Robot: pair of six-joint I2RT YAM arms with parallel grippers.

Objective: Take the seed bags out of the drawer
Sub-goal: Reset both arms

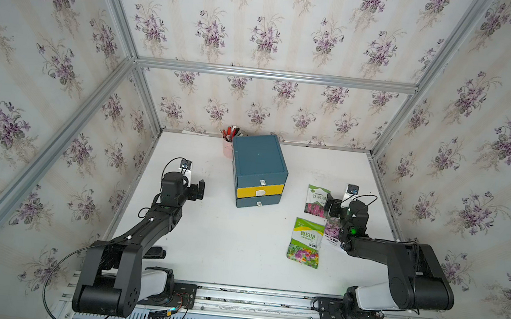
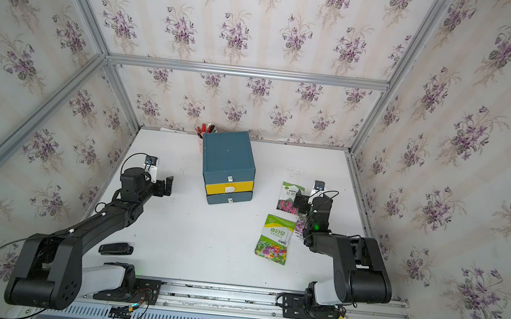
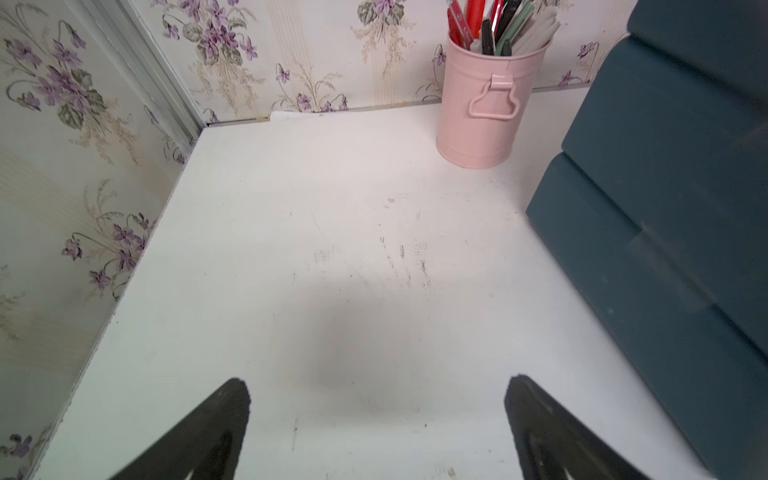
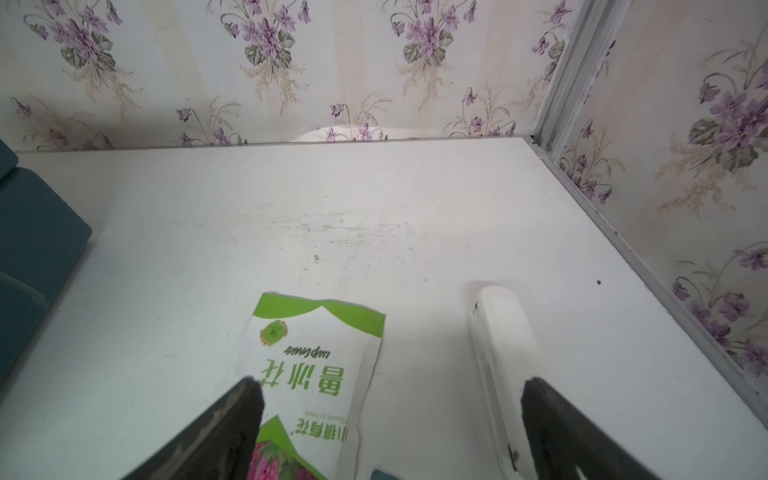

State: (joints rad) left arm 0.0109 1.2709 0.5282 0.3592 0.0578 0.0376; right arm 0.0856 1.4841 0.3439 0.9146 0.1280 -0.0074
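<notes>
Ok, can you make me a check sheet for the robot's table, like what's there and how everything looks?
Surface: white table, faint scuffs, no spills seen.
Job's things: far seed bag, near seed bag and third seed bag lie on the table beside the right arm, the third partly under it; drawer box has all drawers looking shut.
Clutter: pink pen cup behind the box; small black thing near the left arm; long white thing by the right gripper.
Grippers: left gripper open over bare table; right gripper open above the far seed bag; both empty.
Cables: black cable loops beside the left arm; no snag seen.
Surroundings: flowered wallpaper, metal frame.
</notes>
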